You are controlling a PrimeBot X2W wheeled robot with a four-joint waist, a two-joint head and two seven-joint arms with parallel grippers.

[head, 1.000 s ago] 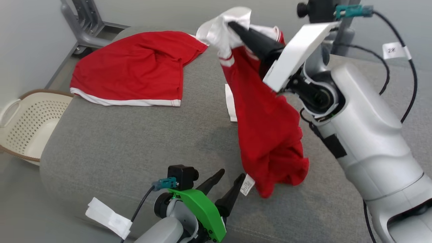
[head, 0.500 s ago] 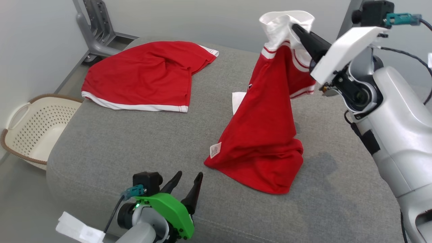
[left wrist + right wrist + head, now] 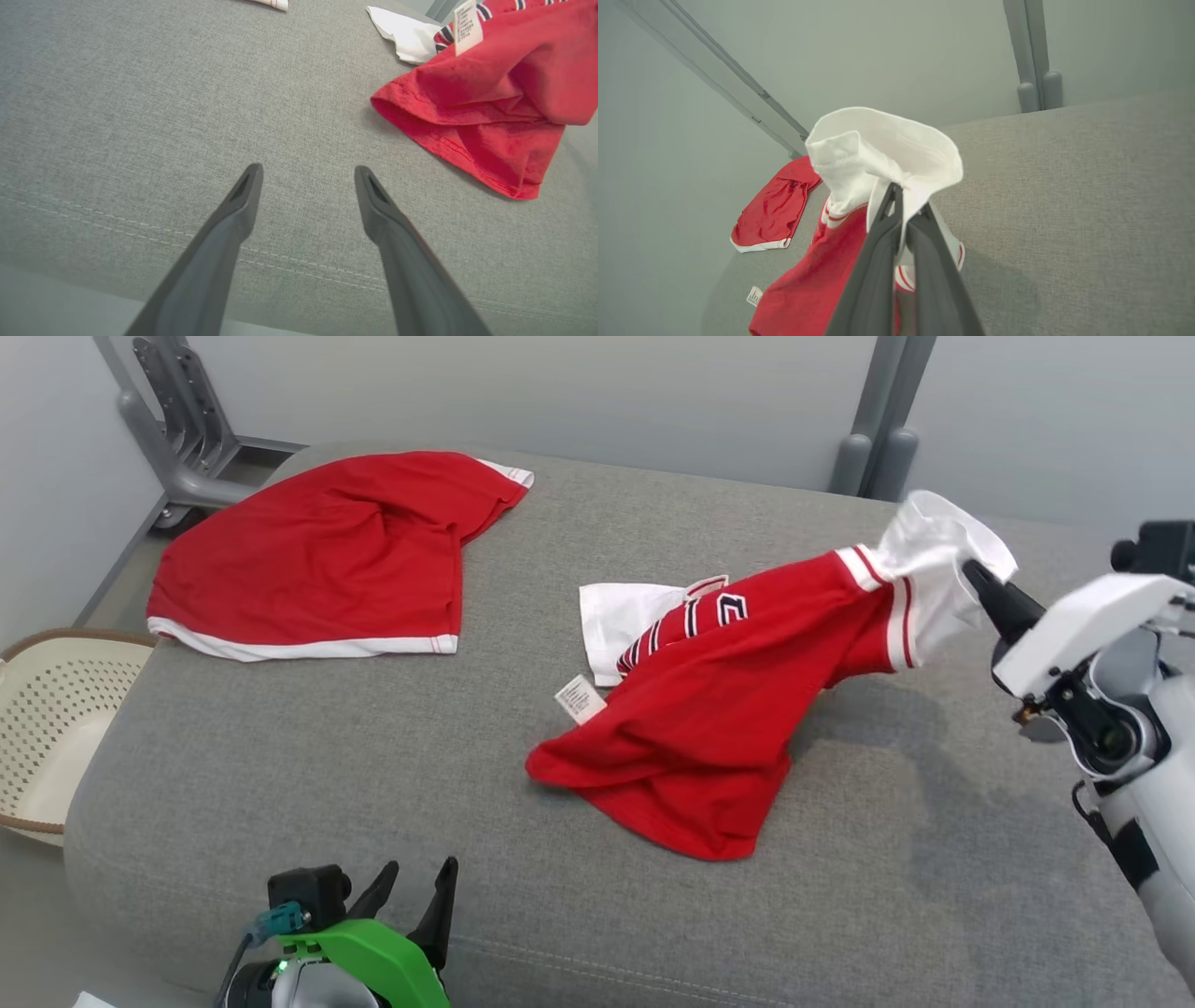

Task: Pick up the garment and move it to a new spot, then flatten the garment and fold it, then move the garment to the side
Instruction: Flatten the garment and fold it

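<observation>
Soft, even light is falling from above on the grey cushion (image 3: 373,756), keeping the colours bright and throwing a faint, diffuse shadow onto it just right of the red garment (image 3: 709,709). In the left wrist view the left gripper (image 3: 308,169) is blurring toward the bottom edge. The right wrist view is rendering the far red cloth (image 3: 770,210) slightly soft, and the wall (image 3: 878,56) is washing to pale grey-green.

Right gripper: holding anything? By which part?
Yes. The right gripper is shut on the red garment, pinching its white end above the grey cushion; the red body lies on it. The left gripper is open, holding nothing.
</observation>
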